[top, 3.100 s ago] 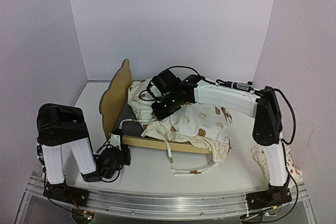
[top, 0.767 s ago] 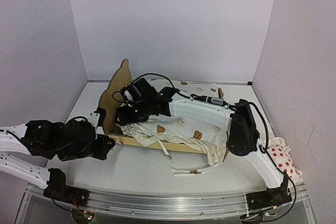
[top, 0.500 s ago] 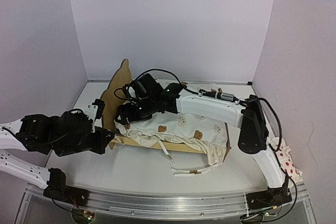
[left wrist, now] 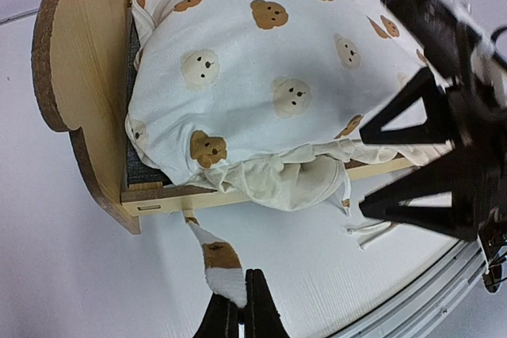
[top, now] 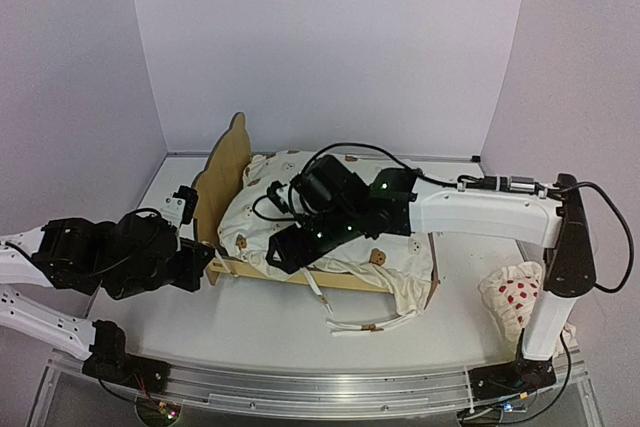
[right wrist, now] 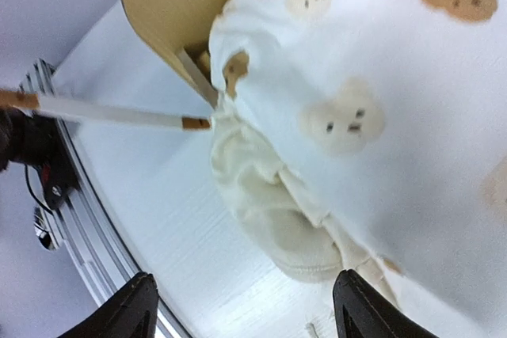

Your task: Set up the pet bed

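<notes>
The pet bed (top: 226, 173) is a light plywood frame with a bear-ear headboard (left wrist: 83, 77) and a dark felt base (left wrist: 142, 170). A cream bear-print cushion (top: 300, 182) lies bunched over it, its ruffle spilling over the near rail (left wrist: 372, 169). My left gripper (left wrist: 238, 316) is raised above the table in front of the headboard corner. It is shut on the cushion's white and brown tie (left wrist: 215, 262), which runs taut to the cushion's corner (right wrist: 119, 112). My right gripper (right wrist: 249, 314) hovers open over the cushion's front ruffle (right wrist: 277, 219), holding nothing.
A small white pillow with red dots (top: 515, 297) lies at the right, beside the right arm's base. Loose cushion ties (top: 365, 325) trail on the table in front of the bed. Walls close in the back and both sides.
My right gripper has let go of the cushion near the headboard and pulled back towards the bed's front middle. The cushion now covers the headboard end. The left gripper still holds the tie.
</notes>
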{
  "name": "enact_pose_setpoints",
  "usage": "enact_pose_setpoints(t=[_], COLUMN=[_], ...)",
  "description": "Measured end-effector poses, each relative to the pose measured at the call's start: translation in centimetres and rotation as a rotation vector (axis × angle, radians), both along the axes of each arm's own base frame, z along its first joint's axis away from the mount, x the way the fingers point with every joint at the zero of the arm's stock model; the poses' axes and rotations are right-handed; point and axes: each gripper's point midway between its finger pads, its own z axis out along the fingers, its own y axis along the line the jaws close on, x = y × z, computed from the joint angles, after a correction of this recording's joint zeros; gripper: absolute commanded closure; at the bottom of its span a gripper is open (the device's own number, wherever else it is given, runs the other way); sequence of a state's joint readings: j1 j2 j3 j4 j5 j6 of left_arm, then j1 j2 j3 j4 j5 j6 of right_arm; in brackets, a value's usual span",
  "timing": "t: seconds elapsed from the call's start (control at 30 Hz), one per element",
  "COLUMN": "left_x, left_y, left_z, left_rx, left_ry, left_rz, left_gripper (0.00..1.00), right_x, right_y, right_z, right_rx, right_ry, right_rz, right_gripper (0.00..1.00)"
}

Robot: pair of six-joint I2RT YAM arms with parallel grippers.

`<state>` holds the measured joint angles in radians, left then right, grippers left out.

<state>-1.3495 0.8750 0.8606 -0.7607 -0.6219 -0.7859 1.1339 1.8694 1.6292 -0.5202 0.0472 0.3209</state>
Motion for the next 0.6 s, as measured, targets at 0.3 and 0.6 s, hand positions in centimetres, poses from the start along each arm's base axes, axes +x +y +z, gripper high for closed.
enact_pose_setpoints(t=[0.3, 0.6], left_x=[0.0, 0.0], left_y=[0.4, 0.7], left_z=[-0.8, -1.7], left_rx=[0.008, 0.021], left_ry=[0.004, 0.014], left_rz=[0.008, 0.020], left_gripper=[1.00, 1.00], right_x=[-3.7, -1.7], right_y=[-3.5, -5.4], right_z=[-7.1, -8.6], right_rx=[-0.237, -0.317], right_ry=[-0.036, -0.113], right_rz=[-0.004, -0.109], right_gripper=[0.30, 0.36])
